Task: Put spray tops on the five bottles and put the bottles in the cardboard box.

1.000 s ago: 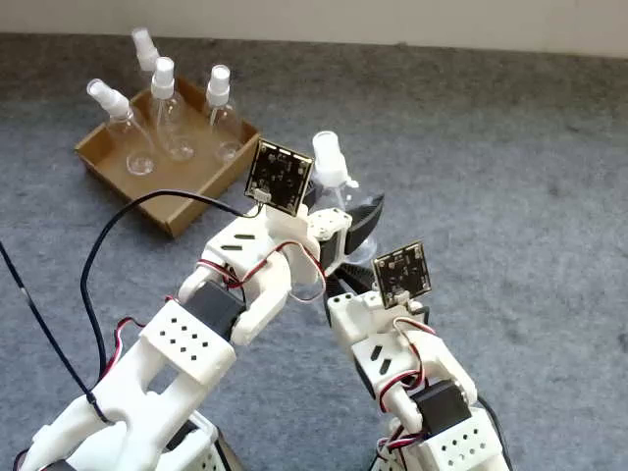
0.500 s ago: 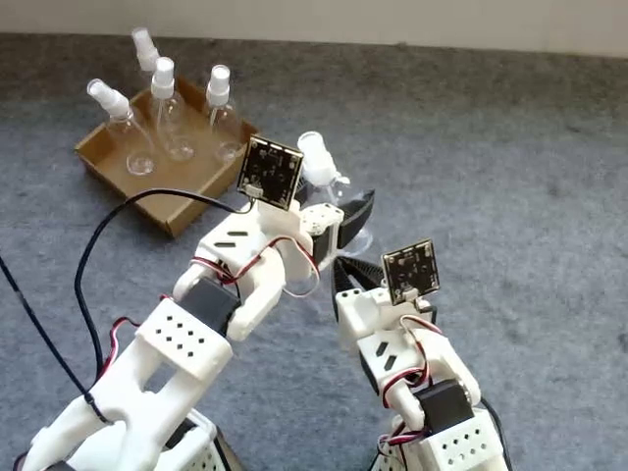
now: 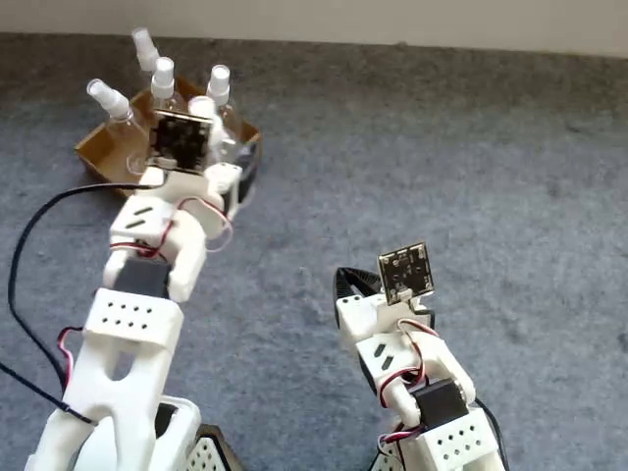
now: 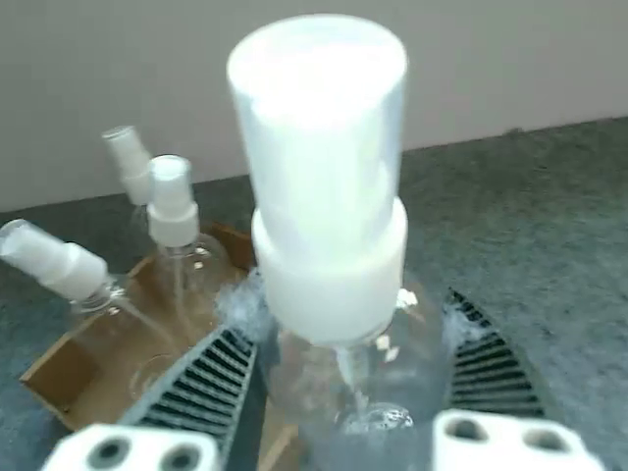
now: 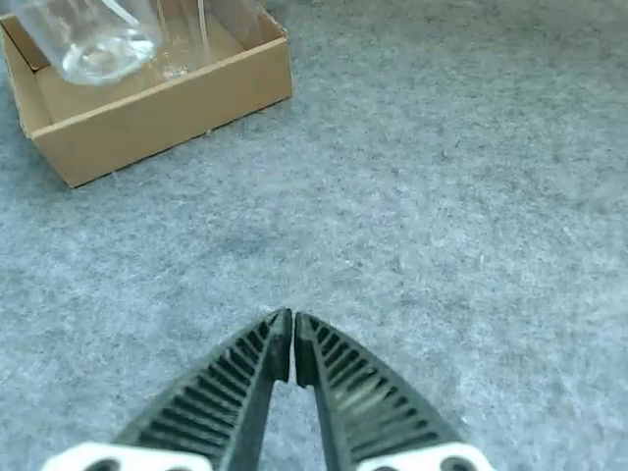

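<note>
Crowded cardboard box point(image 5: 167, 113); open carpet point(image 3: 471, 147) elsewhere

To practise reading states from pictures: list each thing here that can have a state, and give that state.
left gripper: shut on the held bottle.
held bottle: spray top on, in the air by the cardboard box.
four boxed bottles: spray tops on, inside the box.
cardboard box: open-topped, holding four bottles.
right gripper: shut, empty, over the carpet.

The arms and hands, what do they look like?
The left arm and right arm have white shells, black motors, red-and-white wires and a dark square wrist board. A black cable hangs off the left. The left hand and right hand have black ribbed fingers.
</note>
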